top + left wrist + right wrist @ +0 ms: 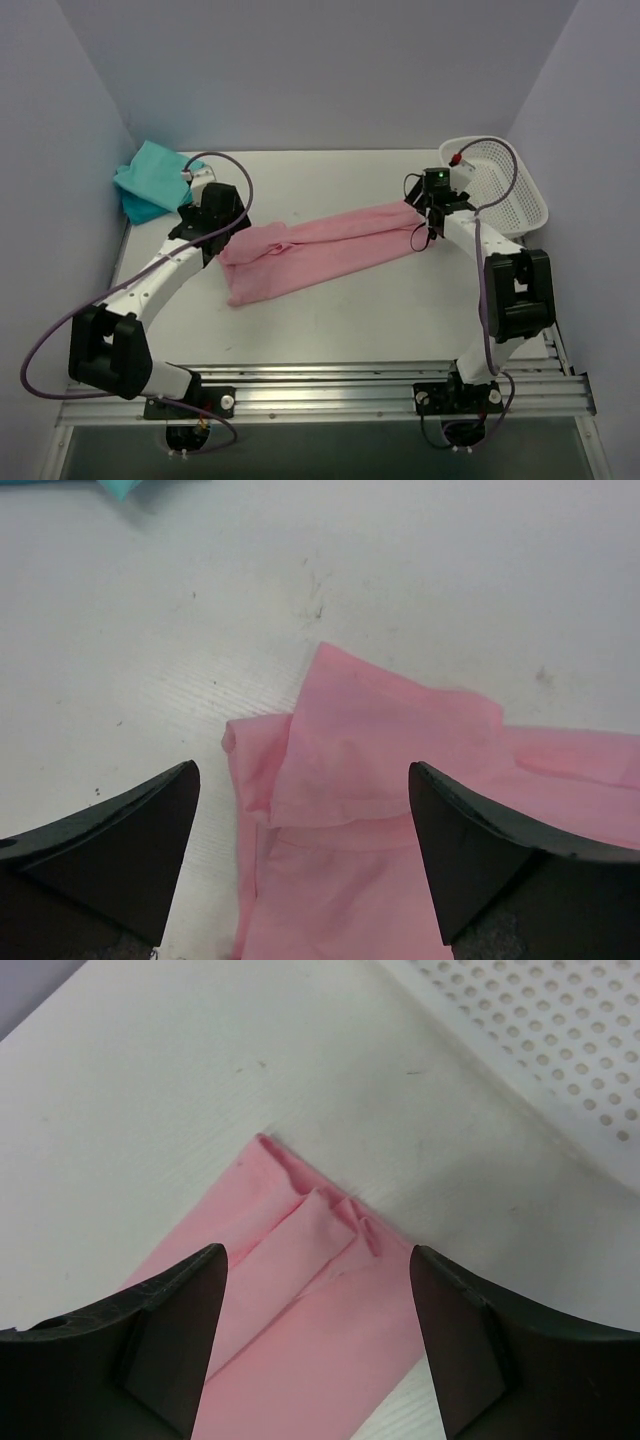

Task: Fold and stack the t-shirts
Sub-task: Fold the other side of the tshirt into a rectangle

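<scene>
A light pink t-shirt (pixel 320 250), folded into a long strip, lies slantwise across the middle of the white table. My left gripper (pixel 215 228) is open above its left end (pixel 380 810), jaws wide apart and empty. My right gripper (pixel 428 212) is open above its right end (pixel 300 1300), also empty. A teal t-shirt (pixel 152 175) lies folded on a blue one (pixel 135 208) at the far left corner; its teal edge shows in the left wrist view (pixel 125 488).
A white mesh basket (pixel 495 185) stands at the far right of the table, and its perforated wall shows in the right wrist view (pixel 540 1040). Grey walls close in the table on three sides.
</scene>
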